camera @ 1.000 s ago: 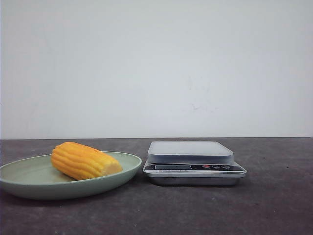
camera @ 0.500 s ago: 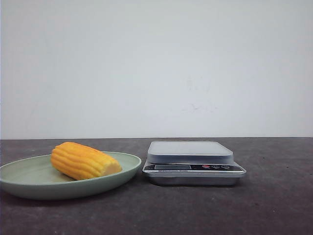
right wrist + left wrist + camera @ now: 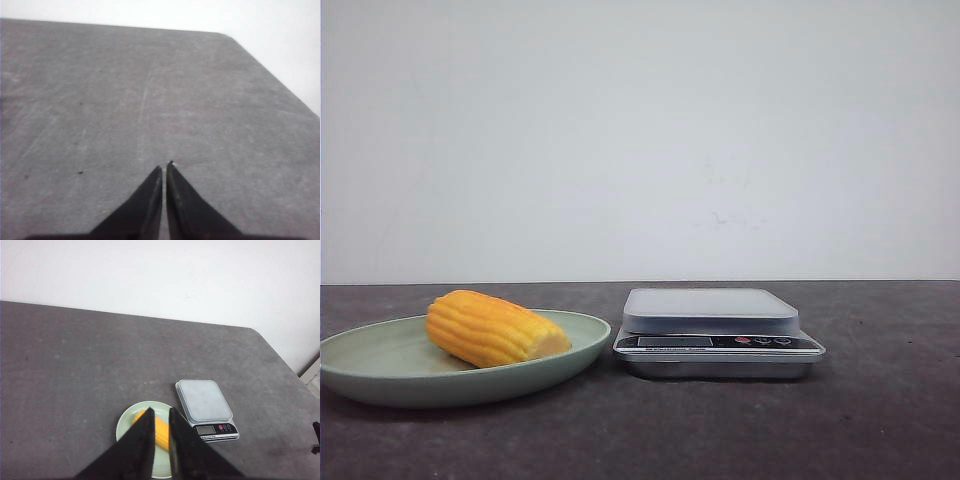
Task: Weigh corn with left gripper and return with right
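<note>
The corn (image 3: 495,328), a short yellow-orange cob, lies on the pale green plate (image 3: 380,375) at the left of the front view. It also shows in the left wrist view (image 3: 161,432) between the fingers. My left gripper (image 3: 160,410) hangs high above the plate, with its jaws a little apart and empty. My right gripper (image 3: 164,167) is shut and empty over bare grey table. Neither gripper shows in the front view.
A silver kitchen scale (image 3: 718,332) with a flat grey platform stands just right of the plate; it also shows in the left wrist view (image 3: 206,402). The dark grey table (image 3: 880,420) ends at a white wall behind.
</note>
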Action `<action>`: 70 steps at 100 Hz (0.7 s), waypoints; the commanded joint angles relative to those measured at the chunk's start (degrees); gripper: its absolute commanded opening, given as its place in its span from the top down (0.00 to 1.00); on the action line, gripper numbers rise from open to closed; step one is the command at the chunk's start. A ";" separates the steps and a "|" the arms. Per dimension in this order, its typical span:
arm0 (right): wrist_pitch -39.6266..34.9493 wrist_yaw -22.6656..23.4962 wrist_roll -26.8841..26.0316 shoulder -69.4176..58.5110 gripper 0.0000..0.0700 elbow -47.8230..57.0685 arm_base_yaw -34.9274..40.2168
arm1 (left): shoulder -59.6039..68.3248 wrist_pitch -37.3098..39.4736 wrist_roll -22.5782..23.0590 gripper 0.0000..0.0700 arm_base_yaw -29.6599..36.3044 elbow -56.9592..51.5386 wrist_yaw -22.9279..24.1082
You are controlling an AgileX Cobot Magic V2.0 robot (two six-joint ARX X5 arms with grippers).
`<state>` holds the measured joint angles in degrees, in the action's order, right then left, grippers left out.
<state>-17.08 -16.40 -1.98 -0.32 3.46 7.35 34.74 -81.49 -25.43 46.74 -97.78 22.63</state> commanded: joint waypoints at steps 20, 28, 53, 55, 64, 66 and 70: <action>0.94 2.10 -1.66 0.11 0.99 -0.37 -0.11 | 0.44 -1.40 0.72 0.98 0.42 -1.18 0.28; 0.81 3.78 -2.58 0.11 0.99 -0.37 -0.11 | 0.44 -1.38 0.72 0.98 0.42 -1.18 0.28; 0.74 4.15 -1.92 0.11 0.99 -0.37 -0.11 | 0.44 -1.25 0.72 0.98 0.42 -1.18 0.28; 0.74 4.17 -1.70 0.11 0.99 -0.37 -0.11 | 0.44 -1.25 0.72 0.98 0.42 -1.18 0.26; 0.98 4.15 -1.70 0.11 0.99 -0.37 0.00 | 0.44 -1.22 0.72 0.98 0.42 -1.18 0.28; 1.01 4.15 -1.70 0.11 0.99 -0.37 0.00 | 0.44 -1.22 0.72 0.98 0.42 -1.18 0.28; 1.03 4.15 -1.70 0.11 0.99 -0.37 0.00 | 0.44 -1.22 0.72 0.98 0.42 -1.18 0.28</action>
<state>-16.88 -12.21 -3.42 -0.32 3.36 7.11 34.74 -81.47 -25.41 46.74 -97.78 22.61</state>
